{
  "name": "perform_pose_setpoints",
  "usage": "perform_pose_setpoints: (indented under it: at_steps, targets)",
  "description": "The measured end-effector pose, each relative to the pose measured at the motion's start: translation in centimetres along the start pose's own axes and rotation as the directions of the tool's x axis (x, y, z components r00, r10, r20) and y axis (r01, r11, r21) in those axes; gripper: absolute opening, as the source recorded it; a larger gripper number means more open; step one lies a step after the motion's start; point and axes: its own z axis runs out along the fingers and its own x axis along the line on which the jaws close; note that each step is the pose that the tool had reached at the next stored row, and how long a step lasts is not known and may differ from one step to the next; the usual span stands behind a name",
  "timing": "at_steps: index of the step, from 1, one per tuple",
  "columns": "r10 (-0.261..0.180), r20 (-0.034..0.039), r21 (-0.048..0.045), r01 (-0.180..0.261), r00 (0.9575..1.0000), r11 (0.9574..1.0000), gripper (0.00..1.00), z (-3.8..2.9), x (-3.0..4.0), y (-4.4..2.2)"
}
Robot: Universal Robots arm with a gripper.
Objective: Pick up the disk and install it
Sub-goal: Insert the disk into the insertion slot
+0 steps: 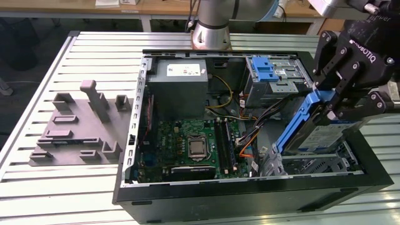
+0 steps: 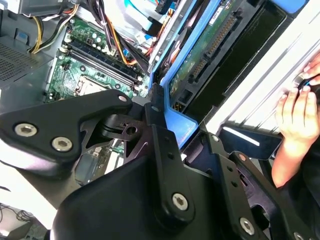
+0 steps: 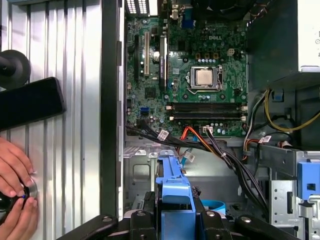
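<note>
Angled down over open computer case (image 1: 250,202) at exterior view's right. Clamped in gripper (image 1: 338,99): disk (image 1: 325,136), tilted, hanging directly beneath.

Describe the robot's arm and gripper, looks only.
The arm is a smooth silver-grey tube under a darker grey joint housing. The gripper is matte black, built of flat linked bars with rounded ends. The bars are pinned by silver screws, seen close in the second wrist view. White lettering runs along its body in the exterior view.
</note>
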Motion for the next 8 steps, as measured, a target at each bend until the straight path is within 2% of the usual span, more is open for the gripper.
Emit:
perform_pose_setpoints:
  at_steps: [8]
  targets:
    - [0.0,0.0,-0.0005,0.0,1.0,1.0,0.36,0.69,0.0,-0.13]
